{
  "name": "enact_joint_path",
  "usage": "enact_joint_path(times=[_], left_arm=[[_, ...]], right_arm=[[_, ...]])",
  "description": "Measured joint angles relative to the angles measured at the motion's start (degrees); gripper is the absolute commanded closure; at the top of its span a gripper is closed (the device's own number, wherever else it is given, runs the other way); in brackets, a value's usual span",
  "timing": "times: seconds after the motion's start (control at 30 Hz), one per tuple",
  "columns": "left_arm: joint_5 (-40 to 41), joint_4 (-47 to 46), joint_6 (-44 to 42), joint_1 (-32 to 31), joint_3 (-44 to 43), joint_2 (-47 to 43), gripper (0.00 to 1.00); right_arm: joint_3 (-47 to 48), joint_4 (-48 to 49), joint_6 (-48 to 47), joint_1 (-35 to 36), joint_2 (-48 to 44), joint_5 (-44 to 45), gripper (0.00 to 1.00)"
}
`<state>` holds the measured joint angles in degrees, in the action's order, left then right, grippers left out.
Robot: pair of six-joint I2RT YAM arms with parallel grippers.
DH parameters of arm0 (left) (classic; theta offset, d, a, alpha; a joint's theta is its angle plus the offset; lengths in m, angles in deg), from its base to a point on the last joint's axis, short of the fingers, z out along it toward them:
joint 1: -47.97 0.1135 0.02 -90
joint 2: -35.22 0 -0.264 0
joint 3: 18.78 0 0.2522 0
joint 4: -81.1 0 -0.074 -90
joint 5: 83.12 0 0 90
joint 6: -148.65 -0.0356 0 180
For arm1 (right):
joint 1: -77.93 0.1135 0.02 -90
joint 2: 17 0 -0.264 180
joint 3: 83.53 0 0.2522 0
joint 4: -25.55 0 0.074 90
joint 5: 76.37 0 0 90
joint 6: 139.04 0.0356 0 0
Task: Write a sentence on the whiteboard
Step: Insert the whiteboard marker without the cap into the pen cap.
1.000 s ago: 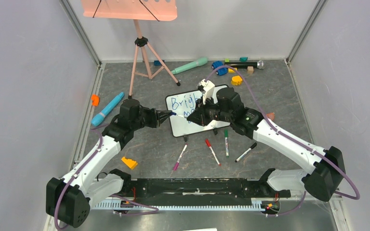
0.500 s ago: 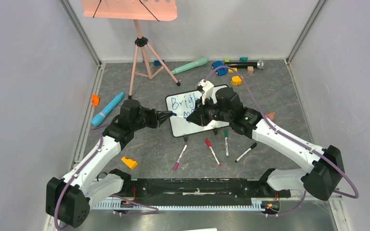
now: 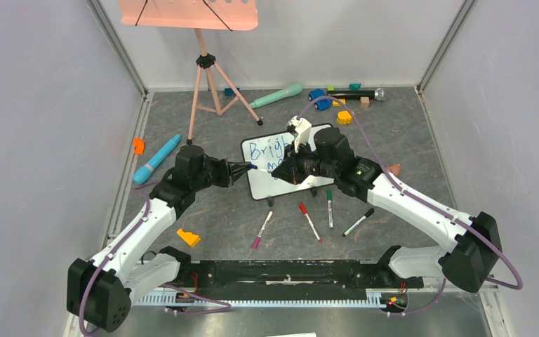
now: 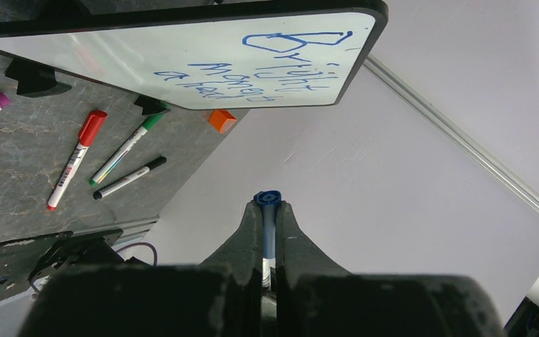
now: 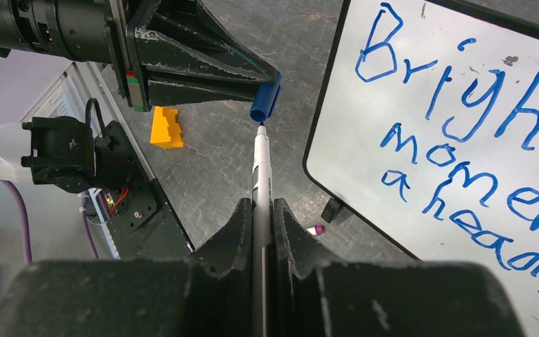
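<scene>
On a grey marbled tabletop (image 3: 224, 210) between pale walls (image 3: 42, 140), the whiteboard (image 3: 261, 184) sits at centre, the sentence (image 5: 456, 154) "Bright moments ahead" in blue across it. The left gripper (image 4: 267, 214) clamps a blue marker cap (image 5: 265, 102); the right gripper (image 5: 260, 225) grasps the marker (image 5: 259, 165), its tip just short of that cap.
</scene>
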<state>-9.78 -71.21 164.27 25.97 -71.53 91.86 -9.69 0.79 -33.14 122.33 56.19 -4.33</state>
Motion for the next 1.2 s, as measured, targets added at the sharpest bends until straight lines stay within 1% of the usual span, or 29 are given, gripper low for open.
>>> enact_joint_path(times=[1.2], left_arm=[[0.0, -0.8, 0.0, -0.3, 0.8, 0.0, 0.98]], right_arm=[[0.0, 0.2, 0.1, 0.0, -0.2, 0.1, 1.0]])
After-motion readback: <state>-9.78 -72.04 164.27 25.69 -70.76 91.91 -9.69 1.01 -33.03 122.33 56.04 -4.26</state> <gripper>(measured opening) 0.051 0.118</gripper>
